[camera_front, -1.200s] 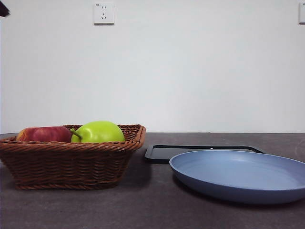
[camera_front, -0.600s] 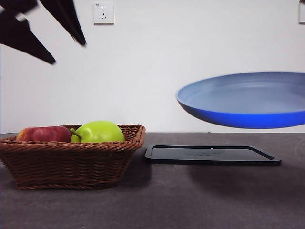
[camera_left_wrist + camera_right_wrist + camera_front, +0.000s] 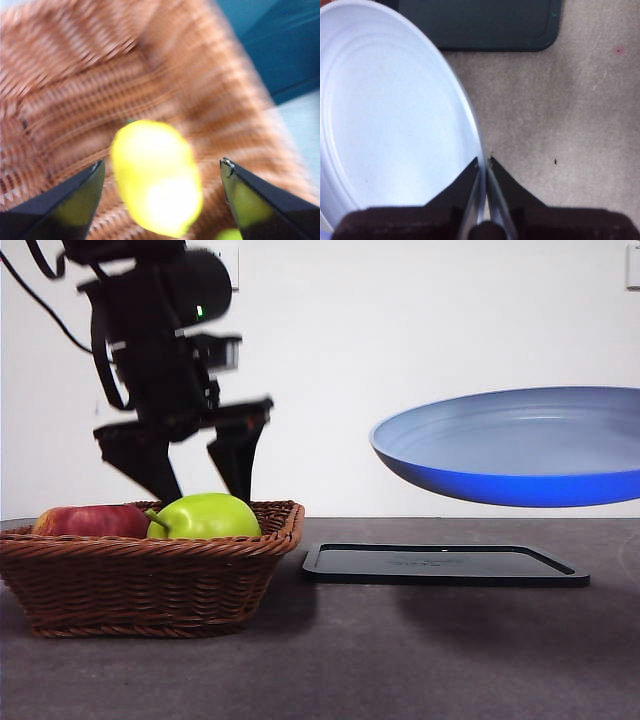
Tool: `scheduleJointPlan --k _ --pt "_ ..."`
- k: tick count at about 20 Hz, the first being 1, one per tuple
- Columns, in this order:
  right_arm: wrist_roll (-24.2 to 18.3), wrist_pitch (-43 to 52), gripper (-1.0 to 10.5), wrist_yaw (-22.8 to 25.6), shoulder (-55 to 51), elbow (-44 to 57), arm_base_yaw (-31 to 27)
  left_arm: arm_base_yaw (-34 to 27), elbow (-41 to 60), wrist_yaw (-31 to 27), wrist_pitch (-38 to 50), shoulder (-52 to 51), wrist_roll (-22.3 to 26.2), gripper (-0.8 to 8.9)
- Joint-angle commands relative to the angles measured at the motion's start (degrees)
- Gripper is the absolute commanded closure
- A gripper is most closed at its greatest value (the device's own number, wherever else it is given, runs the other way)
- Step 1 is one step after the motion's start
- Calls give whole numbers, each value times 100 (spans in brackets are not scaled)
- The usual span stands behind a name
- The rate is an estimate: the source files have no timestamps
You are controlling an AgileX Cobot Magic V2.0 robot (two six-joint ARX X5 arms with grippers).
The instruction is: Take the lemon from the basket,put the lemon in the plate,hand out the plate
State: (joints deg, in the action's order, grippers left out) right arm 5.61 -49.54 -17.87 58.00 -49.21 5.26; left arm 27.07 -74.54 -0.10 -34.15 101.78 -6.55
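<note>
The yellow lemon (image 3: 156, 177) lies in the brown wicker basket (image 3: 75, 75), blurred, between my left gripper's (image 3: 162, 162) open jaws. In the front view the left gripper (image 3: 205, 485) hangs open over the basket (image 3: 150, 580), its tips just above the rim behind the green fruit. The lemon is hidden there. My right gripper (image 3: 483, 161) is shut on the rim of the light blue plate (image 3: 390, 115). It holds the plate (image 3: 520, 445) level in the air above the table at the right; that gripper itself is out of the front view.
A large green stemmed fruit (image 3: 205, 517) and a red apple (image 3: 90, 521) lie in the basket. A flat black tray (image 3: 445, 565) lies on the table under the raised plate; it also shows in the right wrist view (image 3: 480, 25).
The plate rose from the table into the air and now holds still. The left arm came down from the top left corner to just over the basket.
</note>
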Motion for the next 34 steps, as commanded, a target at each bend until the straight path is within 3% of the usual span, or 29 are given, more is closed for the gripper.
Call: scheduleJointPlan --k 1,6,9,11,15,17,20,21,24,28,34 --pt "31 59 943 -20 28 -79 13 24 -94 -22 105 352 61 411" --pt "33 61 943 -20 28 -79 11 17 -94 94 175 518 92 416" --pt "33 61 943 -20 28 -79 11 -33 -94 2 -11 518 273 604" --pt "33 63 943 -20 28 -79 13 -149 -94 -101 -35 448 382 621" --pt "111 144 943 -28 131 -79 13 -289 -94 -92 -369 -662 520 621" --pt "149 166 943 -330 367 -79 13 -210 -94 356 -308 -1620 529 621" --pt "254 372 943 -909 883 -79 59 243 -94 1508 -52 -2699 435 621" --pt "315 444 943 -927 1005 -79 140 509 -94 1652 -15 -2809 354 621" --pt "363 457 943 -918 1185 -79 420 1368 -94 1574 -17 -2629 356 621" --pt "402 455 943 -907 1187 -79 745 2212 -94 723 -17 -1989 358 621" --pt "402 448 943 -907 1187 -79 824 2778 -92 603 -28 -863 358 621"
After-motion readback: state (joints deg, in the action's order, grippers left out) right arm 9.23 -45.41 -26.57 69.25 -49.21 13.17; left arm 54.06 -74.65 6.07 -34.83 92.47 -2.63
